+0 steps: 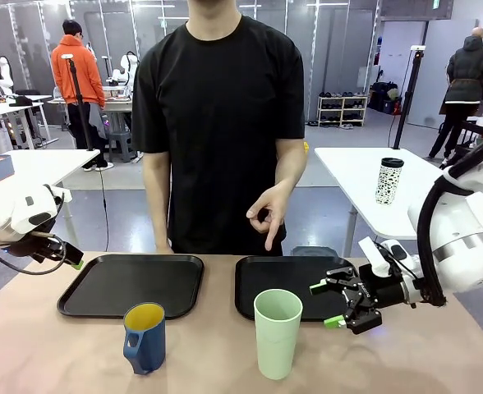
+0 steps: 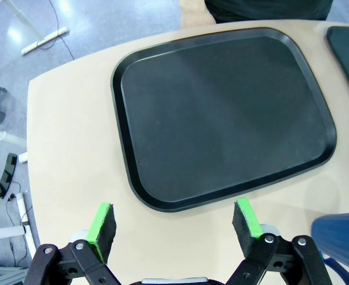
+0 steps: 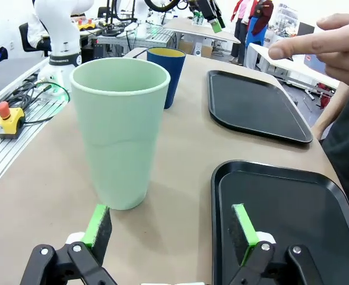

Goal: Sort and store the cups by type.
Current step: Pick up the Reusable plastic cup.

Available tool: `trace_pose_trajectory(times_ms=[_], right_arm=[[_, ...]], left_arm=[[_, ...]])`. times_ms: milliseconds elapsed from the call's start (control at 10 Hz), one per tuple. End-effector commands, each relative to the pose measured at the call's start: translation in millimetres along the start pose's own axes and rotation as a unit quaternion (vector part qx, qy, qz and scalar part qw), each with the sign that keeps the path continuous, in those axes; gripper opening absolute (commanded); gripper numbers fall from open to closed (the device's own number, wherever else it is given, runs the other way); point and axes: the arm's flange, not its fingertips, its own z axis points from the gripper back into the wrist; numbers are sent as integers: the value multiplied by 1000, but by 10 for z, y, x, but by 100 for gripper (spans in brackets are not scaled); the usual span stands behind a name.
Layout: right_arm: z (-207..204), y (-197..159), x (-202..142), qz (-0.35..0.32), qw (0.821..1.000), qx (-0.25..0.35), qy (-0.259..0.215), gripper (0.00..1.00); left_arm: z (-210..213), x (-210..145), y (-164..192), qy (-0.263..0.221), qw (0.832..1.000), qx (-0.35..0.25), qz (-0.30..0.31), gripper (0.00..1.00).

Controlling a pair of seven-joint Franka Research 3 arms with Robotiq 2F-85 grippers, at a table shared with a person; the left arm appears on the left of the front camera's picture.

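Note:
A tall mint-green tumbler [image 1: 277, 332] stands upright near the table's front, just before the right black tray [image 1: 266, 275]. Left of it, in front of the left black tray [image 1: 132, 283], is a dark blue mug [image 1: 144, 336] with a yellow inside. My right gripper [image 1: 325, 304] hovers open over the right tray's near edge, a short way right of the tumbler. In the right wrist view, the tumbler [image 3: 120, 130] is ahead and to the left of the open right gripper [image 3: 170, 228], with the mug [image 3: 167, 74] behind it. My left gripper [image 2: 174, 219] is open above the table beside the left tray [image 2: 222, 113], with the mug's rim [image 2: 343, 237] at the lower right.
A person stands at the far side, one hand [image 1: 268, 215] pointing down over the right tray. A white speckled cup with a black lid [image 1: 388, 180] stands on another table behind. Both trays hold nothing.

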Motion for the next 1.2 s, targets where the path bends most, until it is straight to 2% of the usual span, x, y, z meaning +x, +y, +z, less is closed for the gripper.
trace_pose_trajectory(times_ms=[0,500,1100], right_arm=[[-133,-28,41,5,999,44,2,100],[-376,-79,47,28,993,113,-36,100],[-684,-16,35,30,989,139,-45,100]], left_arm=[[2,3,13,0,1000,0,1,100],[2,3,13,0,1000,0,1,100],[2,3,13,0,1000,0,1,100]])
